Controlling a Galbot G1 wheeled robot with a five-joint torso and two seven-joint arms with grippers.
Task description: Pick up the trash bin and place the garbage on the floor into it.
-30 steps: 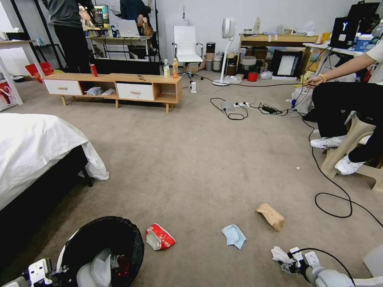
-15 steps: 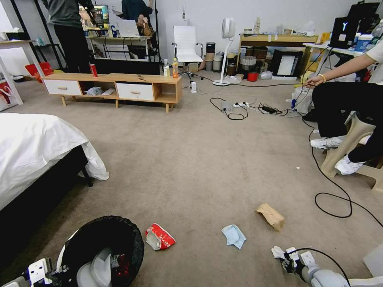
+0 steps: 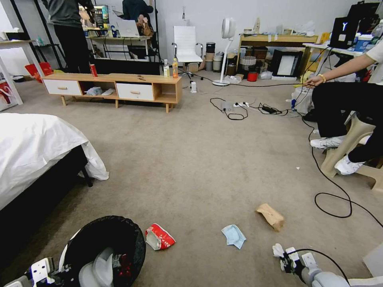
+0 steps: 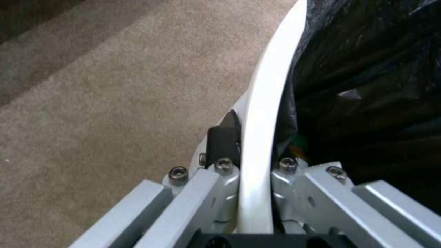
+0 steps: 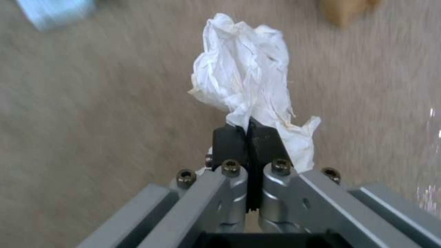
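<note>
1. While the trash bin [image 3: 104, 247] is held at the near left of the floor [image 3: 199, 159], its white rim [image 4: 264, 113] is pinched between the fingers of the left pincer [image 4: 255, 165], with the black bag [image 4: 367, 86] just inside the rim.
2. Inside the bin, a white moulded part and something red are seen in the head view.
3. The white tissue [image 5: 246, 82] is pinched by the right pincer [image 5: 248, 137], fingers pressed together on its lower edge; the crumpled bulk stands out beyond the fingertips.
4. In the head view the right pincer [image 3: 288, 259] is placed at the near right, low over the carpet, with the tissue [image 3: 277, 250] at its tip.
5. The red-white snack packet [image 3: 158, 236] is seen on the floor just beside the bin, on its right.
6. The light blue mask [image 3: 233, 236] is laid on the carpet between packet and right pincer.
7. The brown paper bag [image 3: 271, 216] is laid near the mask, farther out and to the right.
8. A black cable [image 3: 333, 199] is looped on the floor at right, apart from the litter.
</note>
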